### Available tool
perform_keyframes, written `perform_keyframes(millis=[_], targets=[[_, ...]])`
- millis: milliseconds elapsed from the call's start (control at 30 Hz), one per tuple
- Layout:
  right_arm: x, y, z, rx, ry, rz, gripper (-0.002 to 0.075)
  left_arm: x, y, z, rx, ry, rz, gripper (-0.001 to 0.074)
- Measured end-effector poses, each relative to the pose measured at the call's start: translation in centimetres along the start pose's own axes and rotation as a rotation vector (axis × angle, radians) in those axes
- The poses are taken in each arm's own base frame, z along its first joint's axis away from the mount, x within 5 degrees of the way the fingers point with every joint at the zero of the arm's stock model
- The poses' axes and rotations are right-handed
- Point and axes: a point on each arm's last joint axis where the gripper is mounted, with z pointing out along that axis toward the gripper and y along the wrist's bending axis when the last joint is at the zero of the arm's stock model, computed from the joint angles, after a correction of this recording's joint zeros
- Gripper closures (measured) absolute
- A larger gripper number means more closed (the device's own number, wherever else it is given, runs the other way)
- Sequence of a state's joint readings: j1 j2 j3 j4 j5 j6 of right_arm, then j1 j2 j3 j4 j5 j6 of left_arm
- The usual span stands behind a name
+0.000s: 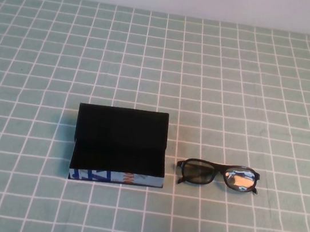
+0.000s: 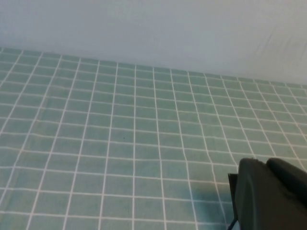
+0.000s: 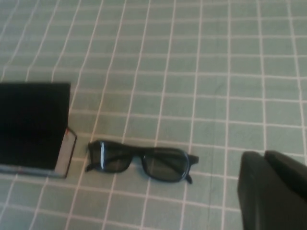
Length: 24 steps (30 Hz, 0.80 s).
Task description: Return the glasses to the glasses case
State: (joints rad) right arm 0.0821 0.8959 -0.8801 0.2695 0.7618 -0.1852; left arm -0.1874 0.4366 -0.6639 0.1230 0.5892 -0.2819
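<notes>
The glasses (image 1: pixel 217 175) lie folded on the green checked tablecloth (image 1: pixel 235 81), lenses facing the robot, just to the right of the glasses case (image 1: pixel 120 146) and not touching it. The case sits open, lid tipped back, dark lining bare, its blue, white and orange front toward the robot. The left gripper (image 2: pixel 268 196) hangs over bare cloth, away from both. The right gripper (image 3: pixel 271 191) hovers near the glasses, holding nothing. How far either gripper is spread, I cannot tell.

Only a dark sliver of the left arm shows in the high view, at the lower left edge. The left gripper (image 2: pixel 268 196) appears only as a dark body in its own wrist view, and likewise the right gripper (image 3: pixel 273 191).
</notes>
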Motion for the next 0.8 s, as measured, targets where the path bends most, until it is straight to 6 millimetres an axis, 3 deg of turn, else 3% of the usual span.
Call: perform_keyframes(millis=[267,433,600,800], targets=[[-5.1,1.0,6.2,-0.297,0.282,-0.336,0.0739,0.7,0.0,1.3,-0.015,0.115,0.101,0.0736],[-6.7,1.6,10.2,-0.495,0.353,-0.470,0.0739,1.1,-0.7,2.7,0.061,0.193,0.203,0.0736],[-6.3,3.2,14.0,-0.533,0.451,-0.669,0.0739,1.7,-2.7,3.9,0.235,0.248,0.265,0.0736],[-4.8,6.2,17.0,-0.498,0.594,-0.950,0.0739,2.1,-3.5,5.2,0.277,0.306,0.267,0.0736]])
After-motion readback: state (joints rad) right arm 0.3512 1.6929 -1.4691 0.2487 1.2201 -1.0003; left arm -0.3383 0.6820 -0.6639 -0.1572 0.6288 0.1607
